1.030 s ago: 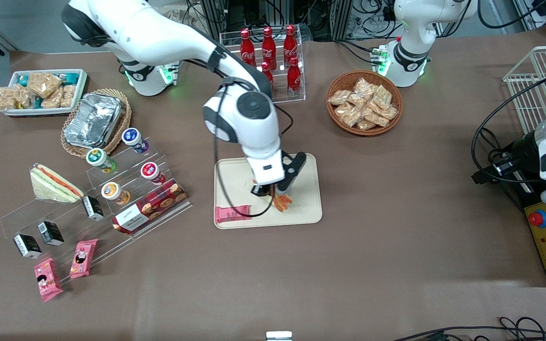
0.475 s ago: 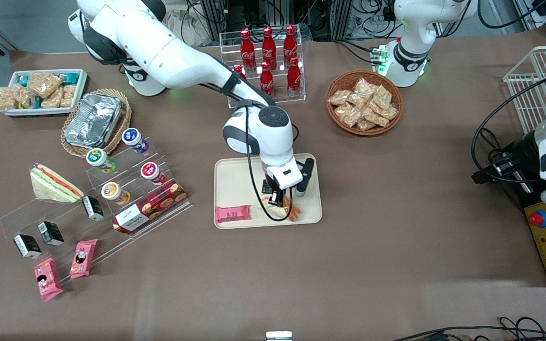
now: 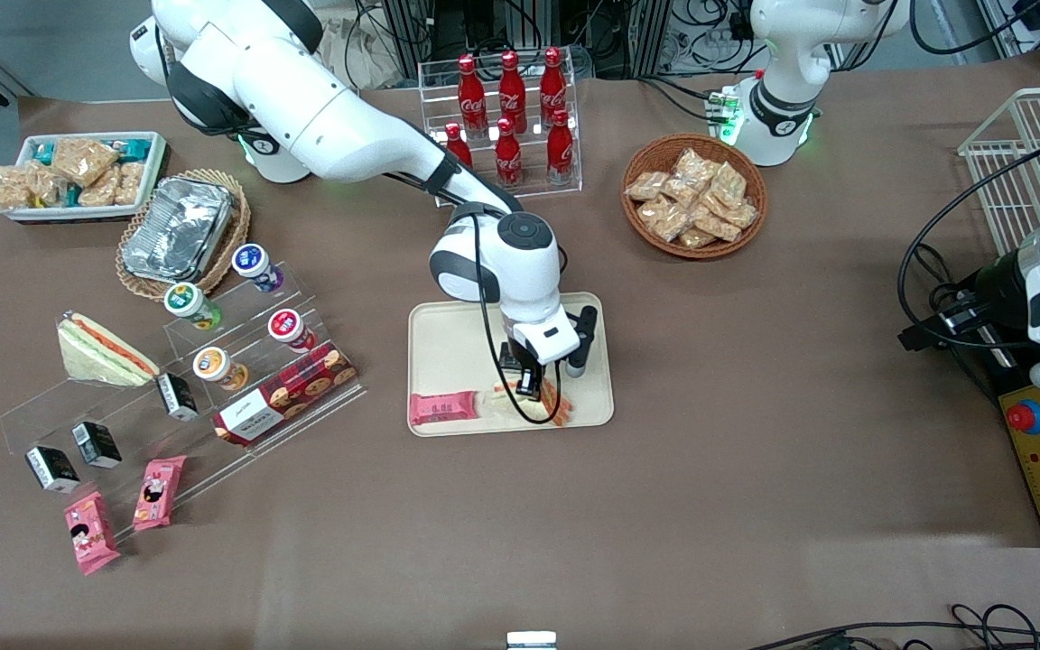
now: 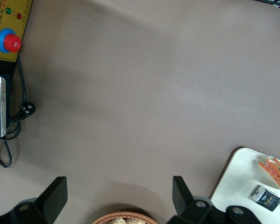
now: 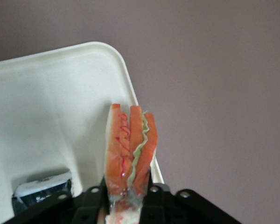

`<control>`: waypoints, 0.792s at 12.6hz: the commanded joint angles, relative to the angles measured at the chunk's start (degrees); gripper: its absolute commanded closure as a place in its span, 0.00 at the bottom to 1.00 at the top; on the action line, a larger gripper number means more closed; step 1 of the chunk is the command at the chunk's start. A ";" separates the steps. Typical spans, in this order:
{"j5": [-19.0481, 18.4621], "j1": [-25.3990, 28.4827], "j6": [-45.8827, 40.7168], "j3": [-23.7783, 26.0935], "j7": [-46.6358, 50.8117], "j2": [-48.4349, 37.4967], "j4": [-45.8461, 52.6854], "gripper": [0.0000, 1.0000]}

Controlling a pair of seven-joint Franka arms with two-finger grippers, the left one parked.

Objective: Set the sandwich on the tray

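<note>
My right gripper (image 3: 531, 386) hangs low over the cream tray (image 3: 448, 348), near the tray edge closest to the front camera. It is starting to open around the sandwich (image 3: 533, 406), a clear-wrapped wedge. The wrist view shows the orange filling stripes of the sandwich (image 5: 130, 144) sticking out between the fingers of the gripper (image 5: 128, 189), just over the rim of the tray (image 5: 46, 102). I cannot tell whether the wedge touches the tray. The parked arm's view shows the sandwich (image 4: 275, 170) over the tray (image 4: 238, 182).
A pink snack bar (image 3: 441, 408) lies on the tray beside the sandwich, and a small dark pack (image 5: 39, 196) lies under the gripper. A second wrapped wedge (image 3: 105, 350), acrylic shelves with cups (image 3: 240, 334) and a foil container (image 3: 175, 227) lie toward the working arm's end. A cola rack (image 3: 511, 108) and a snack basket (image 3: 693, 194) stand farther from the camera.
The gripper has carried the sandwich across the tray toward its camera-side edge and lowered it. The grip has begun to open around the wedge.
</note>
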 commanded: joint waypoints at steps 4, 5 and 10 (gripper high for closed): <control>20.14 -1.63 -2.41 0.49 -0.12 -5.38 0.74 0.01; 20.33 -1.72 -4.69 0.58 0.15 -6.87 0.74 0.01; 25.57 -8.99 -17.08 0.49 0.15 -14.96 0.83 0.01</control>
